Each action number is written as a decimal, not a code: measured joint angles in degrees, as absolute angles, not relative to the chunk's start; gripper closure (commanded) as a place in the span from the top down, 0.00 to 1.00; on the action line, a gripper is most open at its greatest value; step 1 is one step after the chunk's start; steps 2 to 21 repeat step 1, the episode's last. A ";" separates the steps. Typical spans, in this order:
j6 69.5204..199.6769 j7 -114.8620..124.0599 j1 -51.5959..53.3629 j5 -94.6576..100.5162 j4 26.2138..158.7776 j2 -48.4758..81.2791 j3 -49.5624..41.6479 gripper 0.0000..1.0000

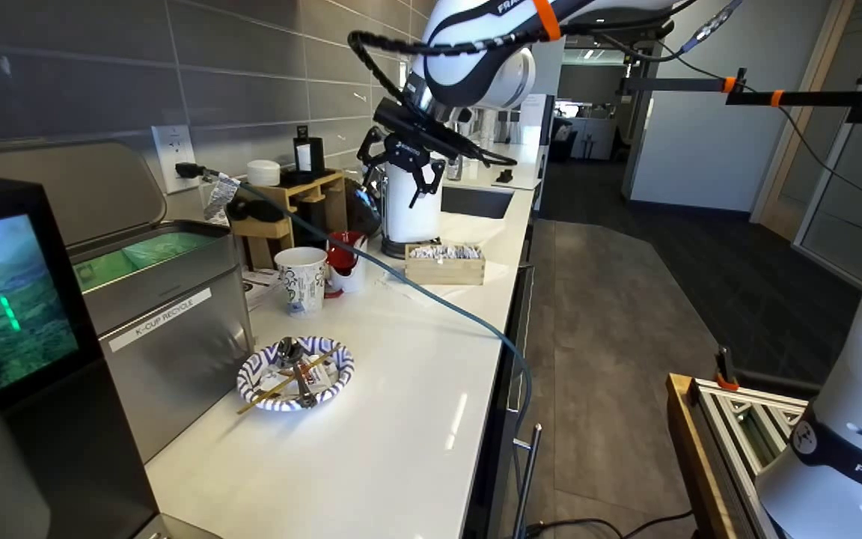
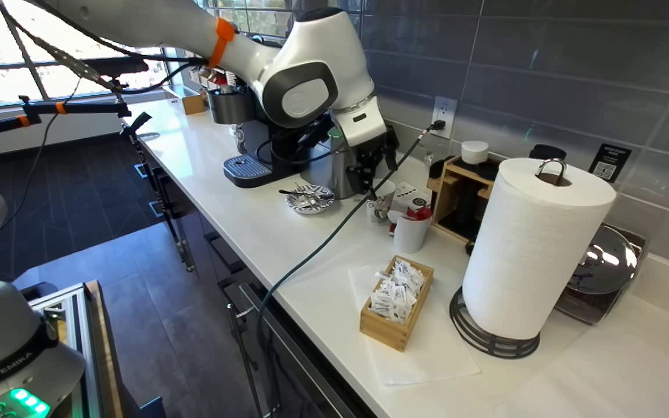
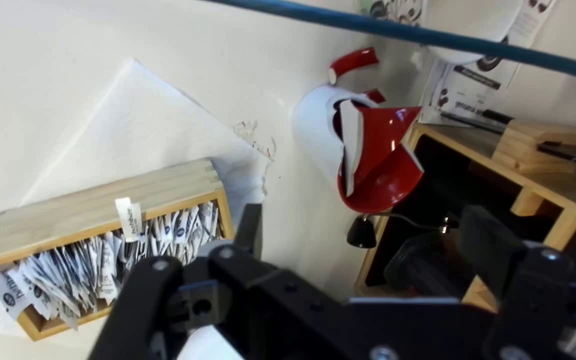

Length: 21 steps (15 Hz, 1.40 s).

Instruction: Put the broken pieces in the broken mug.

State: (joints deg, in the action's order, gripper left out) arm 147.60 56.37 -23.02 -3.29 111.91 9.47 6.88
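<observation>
Right of the sachet box (image 3: 93, 205) in the wrist view, the narrow strip of counter (image 3: 298, 227) should give us little approach room. Just beside the broken mug (image 3: 323, 131) lies a curved red shard (image 3: 353, 62), best pinched squarely across its narrow width; our wide-spread, empty gripper (image 3: 368, 227) must clear the blue cable (image 3: 418, 37) and wooden shelf (image 3: 563, 189).

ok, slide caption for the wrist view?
Open gripper, a broken mug with a red shard beside it, and a packet box.

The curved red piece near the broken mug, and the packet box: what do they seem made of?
The curved red piece: probably glazed ceramic, seemingly glossy; its broken end shows pale material under the red. The packet box: apparently light wood, matt-looking; darker interlocking corner joints suggest it.
</observation>
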 measured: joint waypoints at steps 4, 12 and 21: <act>147.56 53.45 -24.32 -7.79 112.62 8.34 8.08 1.00; 147.56 53.45 -24.32 -7.79 112.62 8.34 8.08 1.00; 147.56 53.45 -24.32 -7.79 112.62 8.34 8.08 1.00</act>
